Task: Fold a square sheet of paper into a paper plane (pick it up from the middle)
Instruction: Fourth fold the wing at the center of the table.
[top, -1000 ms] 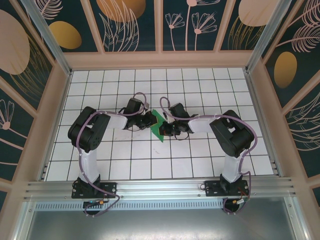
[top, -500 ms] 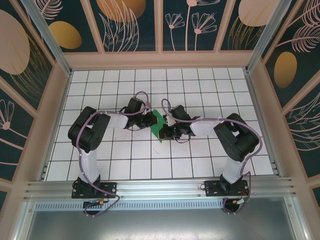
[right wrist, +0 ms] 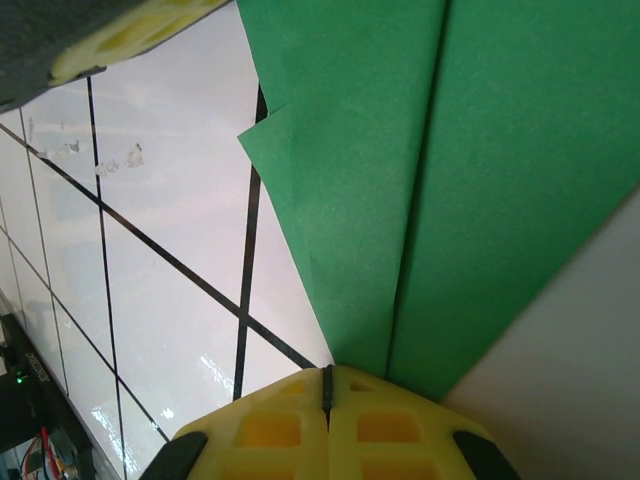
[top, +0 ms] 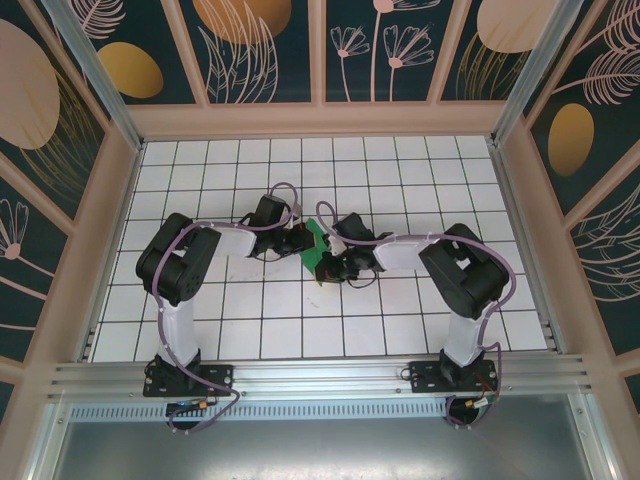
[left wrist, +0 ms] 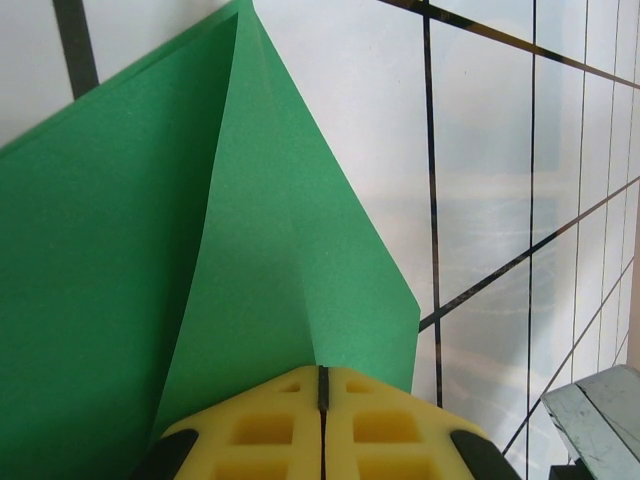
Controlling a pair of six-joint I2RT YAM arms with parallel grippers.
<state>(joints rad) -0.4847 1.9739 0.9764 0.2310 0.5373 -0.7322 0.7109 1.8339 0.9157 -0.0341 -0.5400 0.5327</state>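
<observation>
The left fingers [left wrist: 260, 432] are pressed flat together at the bottom of the left wrist view. Their yellow pads meet in a thin dark seam and pinch an edge of the green paper [left wrist: 120, 250]. From that pinch a crease runs up to a sharp point at the top centre of the frame. A folded flap lies to the right of the crease, and a broader green panel fills the left half.

The right fingers [right wrist: 265, 432] are also closed tight, at the bottom of the right wrist view. They clamp the paper where a straight crease rises from their seam toward the top of the frame. A small folded corner juts from the paper's left edge, in the upper middle of that frame, and a yellow finger of the left arm shows in the upper left corner.

In the top view the paper is a small green patch at the centre of the frame. It sits between the two sets of fingers, which face each other over the white tiled bench [top: 400, 320] with its black grid lines. Whether the paper touches the bench cannot be told.
</observation>
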